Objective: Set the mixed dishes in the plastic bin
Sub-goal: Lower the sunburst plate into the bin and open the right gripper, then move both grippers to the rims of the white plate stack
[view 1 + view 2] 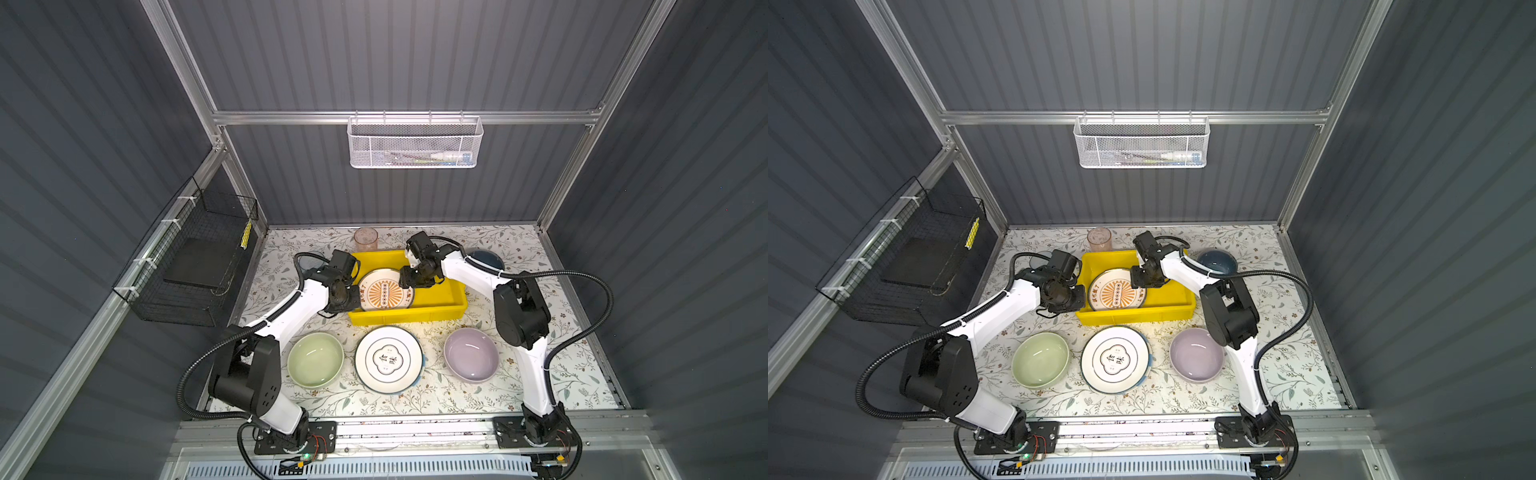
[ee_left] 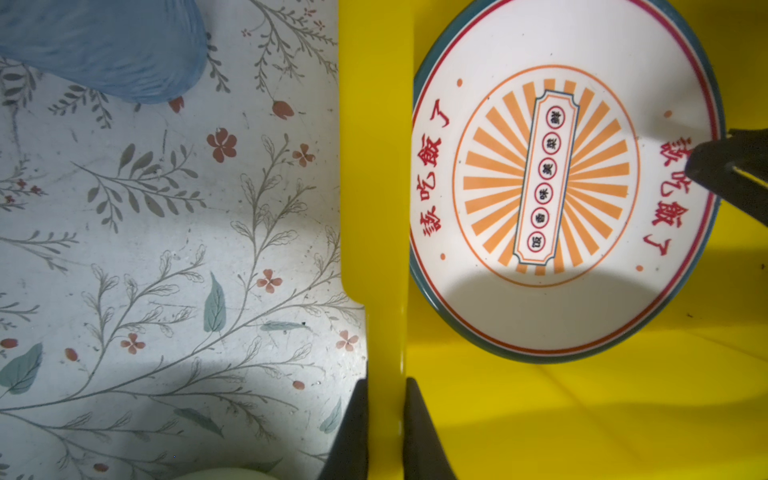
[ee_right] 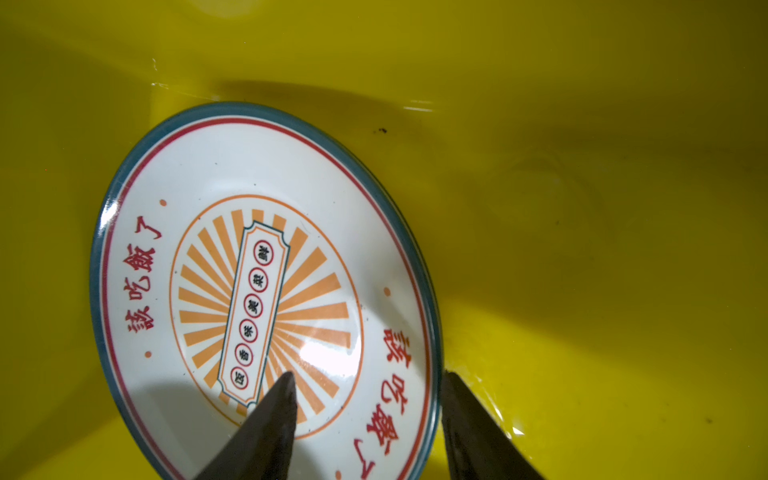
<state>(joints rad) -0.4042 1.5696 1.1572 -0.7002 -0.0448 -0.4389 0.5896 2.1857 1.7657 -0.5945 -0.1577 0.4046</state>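
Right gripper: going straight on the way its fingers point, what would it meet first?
Probably the orange sunburst plate, whose rim sits between the open jaws of the right gripper; beyond it, the yellow bin.

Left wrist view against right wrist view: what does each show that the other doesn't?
Left wrist only: the left gripper shut on the yellow bin wall, with the floral tabletop outside it. Right wrist only: the right gripper with both fingers in view, open: one over the orange sunburst plate, the other beyond its rim. Both: that plate lying inside the bin, and bare yellow floor beside it.
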